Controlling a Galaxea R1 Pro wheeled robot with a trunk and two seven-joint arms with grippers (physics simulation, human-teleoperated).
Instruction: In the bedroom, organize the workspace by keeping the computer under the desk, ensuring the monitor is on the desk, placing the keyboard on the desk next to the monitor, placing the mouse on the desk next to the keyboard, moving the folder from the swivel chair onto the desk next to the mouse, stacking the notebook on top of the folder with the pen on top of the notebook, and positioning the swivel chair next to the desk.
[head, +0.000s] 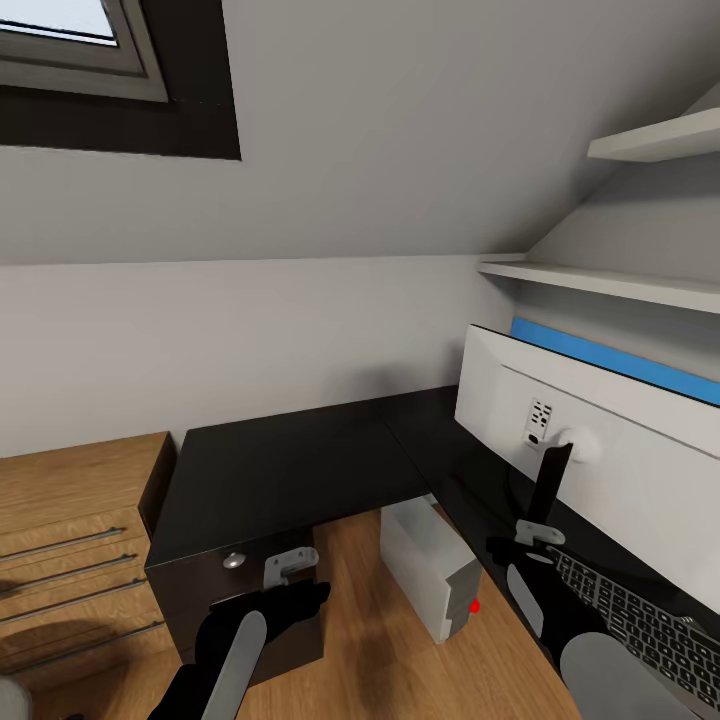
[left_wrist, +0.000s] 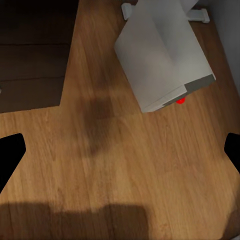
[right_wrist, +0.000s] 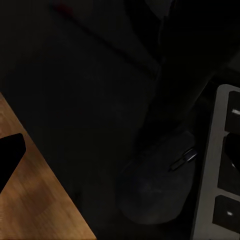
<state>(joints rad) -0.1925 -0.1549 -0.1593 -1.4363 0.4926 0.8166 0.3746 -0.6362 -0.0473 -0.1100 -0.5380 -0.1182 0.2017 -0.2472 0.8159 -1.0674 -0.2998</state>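
Note:
The black-topped desk (head: 290, 460) wraps round the corner. On its right wing stands the monitor (head: 600, 440), white back toward me, with the keyboard (head: 640, 620) in front of it. The light-grey computer (head: 430, 575) with its red light sits on the floor under that wing, also seen in the left wrist view (left_wrist: 160, 55). My left gripper (head: 300, 590) hangs open over bare floor, empty, short of the computer. My right gripper (head: 525, 545) hovers open above the desk edge by the monitor stand. Under it, the dark mouse (right_wrist: 157, 185) lies right beside the keyboard (right_wrist: 220, 165).
A black drawer unit (head: 240, 585) stands under the desk's left end, close to my left arm. Low wooden drawers (head: 70, 540) sit further left. White shelves (head: 610, 280) and a blue back panel (head: 620, 360) are behind the monitor. A skylight (head: 90, 60) is overhead.

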